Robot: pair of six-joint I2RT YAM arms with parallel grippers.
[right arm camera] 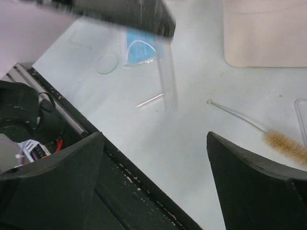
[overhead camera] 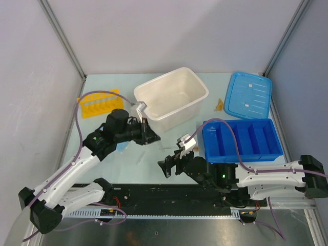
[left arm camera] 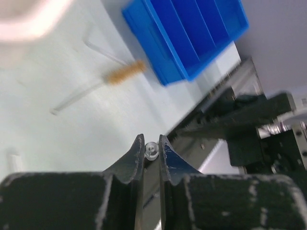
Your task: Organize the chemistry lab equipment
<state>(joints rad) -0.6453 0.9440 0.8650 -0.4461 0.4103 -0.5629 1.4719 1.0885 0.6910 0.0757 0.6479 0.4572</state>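
tube rack (overhead camera: 100,105): yellow
tub (overhead camera: 171,97): off-white
lid (overhead camera: 248,95): light blue
divided tray (overhead camera: 241,138): deep blue
wire brush (right arm camera: 287,146): tan bristles, silvery stem
square piece (right arm camera: 139,50): pale blue
short tube (left arm camera: 151,151): clear, colourless
left arm (overhead camera: 77,169): white links, black joints
table (overhead camera: 102,84): pale greenish white

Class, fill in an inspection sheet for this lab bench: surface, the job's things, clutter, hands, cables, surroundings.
Surface: pale table, no spills seen.
Job's things: yellow holed plastic tube rack far left; thin wire brush with tan bristles and pale blue square piece loose.
Clutter: big white plastic tub, flat blue lid, blue divided tray.
Hands: left hand shut on short clear tube; right hand open, empty.
Cables: purple cables loop over both arms.
Surroundings: plain grey panel walls.
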